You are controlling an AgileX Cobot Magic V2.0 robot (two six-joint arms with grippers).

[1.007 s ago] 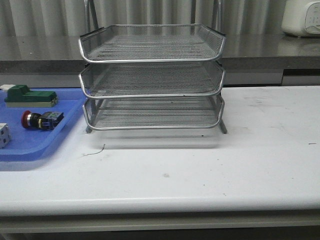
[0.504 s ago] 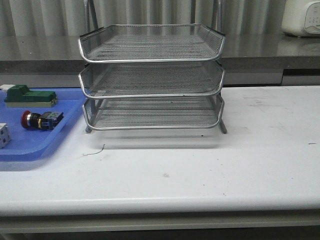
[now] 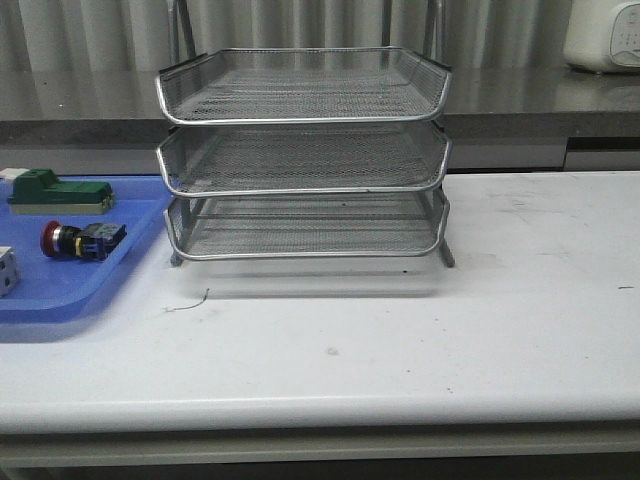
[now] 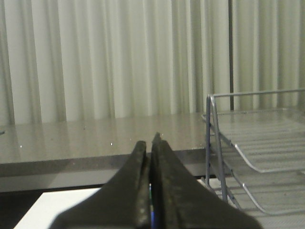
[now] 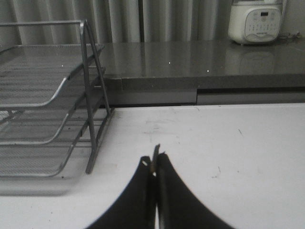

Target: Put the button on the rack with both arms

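Note:
The button [image 3: 82, 240], red-headed with a black-blue body, lies on its side in the blue tray [image 3: 110, 270] at the left of the front view. The three-tier silver wire rack [image 3: 305, 160] stands mid-table; its side shows in the left wrist view [image 4: 257, 157] and the right wrist view [image 5: 47, 109]. Neither arm appears in the front view. My left gripper [image 4: 150, 143] is shut with nothing between its fingers, in the air to the left of the rack. My right gripper [image 5: 153, 162] is shut and empty, above the white table to the right of the rack.
In the blue tray, a green-and-beige block [image 3: 58, 193] lies behind the button and a white cube [image 3: 6, 270] sits at the left edge. A white appliance [image 5: 257, 21] stands on the grey counter [image 3: 520, 100] behind the table. A thin wire scrap [image 3: 190, 303] lies before the rack.

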